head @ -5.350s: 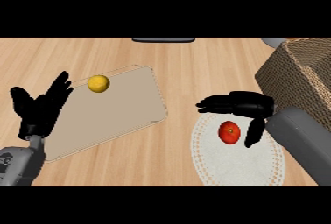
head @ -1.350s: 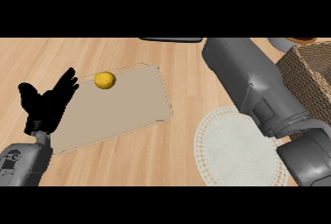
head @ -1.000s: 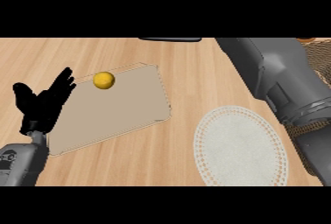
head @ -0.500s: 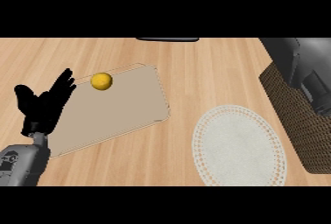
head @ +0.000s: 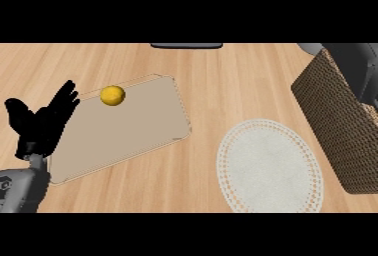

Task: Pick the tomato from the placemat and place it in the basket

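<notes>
At the far left of the head view, the black left hand (head: 40, 122) stands open with its fingers straight and spread upward, holding nothing, above its grey forearm (head: 21, 187) that comes in from the lower edge. It overlaps the left edge of a flat beige rectangular board (head: 118, 130) lying askew on the light wooden surface (head: 221, 75). A small round yellow fruit (head: 112, 95) rests near the upper corner of that board, just beside the left hand's fingertips but apart from them.

To the right, well apart from the board, lies the white oval woven placemat (head: 269, 165), with nothing on it. The red tomato is not visible anywhere on the surface or the placemat.

Further right stands the brown wicker basket (head: 336, 120), its near wall filling the right edge just beside the placemat. Above it, a grey arm (head: 362, 65) reaches over the basket's top; the right hand itself is out of sight.

A dark flat object (head: 187, 45) sits at the top edge.
</notes>
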Motion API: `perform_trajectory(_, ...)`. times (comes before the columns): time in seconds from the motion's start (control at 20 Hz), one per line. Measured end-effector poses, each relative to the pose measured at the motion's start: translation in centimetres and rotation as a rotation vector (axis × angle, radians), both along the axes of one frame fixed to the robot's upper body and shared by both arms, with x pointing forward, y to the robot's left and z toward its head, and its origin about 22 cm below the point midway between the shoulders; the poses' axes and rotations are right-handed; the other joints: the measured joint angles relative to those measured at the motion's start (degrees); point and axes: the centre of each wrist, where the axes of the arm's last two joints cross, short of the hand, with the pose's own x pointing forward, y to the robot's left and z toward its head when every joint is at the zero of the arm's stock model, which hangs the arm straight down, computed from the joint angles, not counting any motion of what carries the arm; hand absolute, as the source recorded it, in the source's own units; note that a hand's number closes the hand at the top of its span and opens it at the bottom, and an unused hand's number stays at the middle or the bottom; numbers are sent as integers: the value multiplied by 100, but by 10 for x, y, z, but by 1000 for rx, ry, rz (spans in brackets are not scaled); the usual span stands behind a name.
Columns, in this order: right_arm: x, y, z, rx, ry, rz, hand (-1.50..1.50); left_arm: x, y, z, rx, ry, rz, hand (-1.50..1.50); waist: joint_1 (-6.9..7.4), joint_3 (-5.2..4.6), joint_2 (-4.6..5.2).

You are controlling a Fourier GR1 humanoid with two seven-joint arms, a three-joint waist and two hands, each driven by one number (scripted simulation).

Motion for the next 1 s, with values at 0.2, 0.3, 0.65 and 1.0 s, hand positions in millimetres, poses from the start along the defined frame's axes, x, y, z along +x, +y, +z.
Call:
perform_trajectory(0.2,-1,-15,-19,-6,28,-17,150,-1,0,-3,1,6,10,0,-58,1,-22)
perform_trajectory(0.3,-3,-23,-35,-6,34,-17,150,-2,1,-6,-2,4,10,0,-79,2,-26)
perform_trajectory(0.65,-11,-57,-75,22,16,-27,150,-8,5,-9,-4,9,20,0,-135,4,-54)
perform_trajectory(1.0,-24,-101,-94,40,-9,-135,-150,-9,3,-5,0,9,22,0,-143,2,-55)
